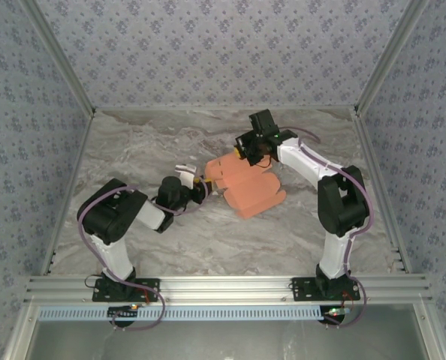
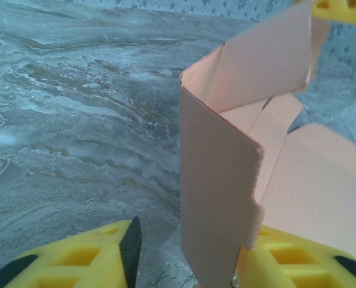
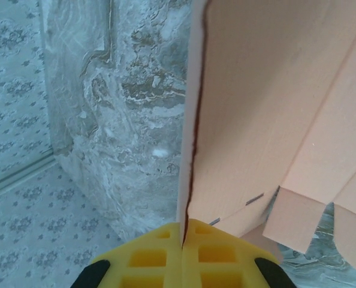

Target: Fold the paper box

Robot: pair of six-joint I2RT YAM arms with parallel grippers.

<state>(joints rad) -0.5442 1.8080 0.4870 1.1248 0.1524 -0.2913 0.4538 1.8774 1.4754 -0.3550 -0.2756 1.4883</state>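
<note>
The paper box [image 1: 249, 191] is a salmon-orange die-cut sheet, partly folded, lying mid-table with one side raised. My right gripper [image 1: 247, 152] comes from the far side and is shut on a raised double edge of the box [image 3: 262, 102]; the yellow jaws [image 3: 183, 237] meet with cardboard pinched between them. My left gripper [image 1: 205, 187] is at the box's left end and stands open. In the left wrist view an upright panel [image 2: 220, 198] stands between the left gripper's [image 2: 190, 252] fingers, close against the right finger [image 2: 298, 258], with a clear gap to the left finger [image 2: 82, 261].
The marble tabletop [image 1: 148, 150] stretches to the left of and in front of the box. Patterned walls [image 1: 208, 52] close off the back and both sides. An aluminium rail [image 1: 223, 289] carrying both arm bases runs along the near edge.
</note>
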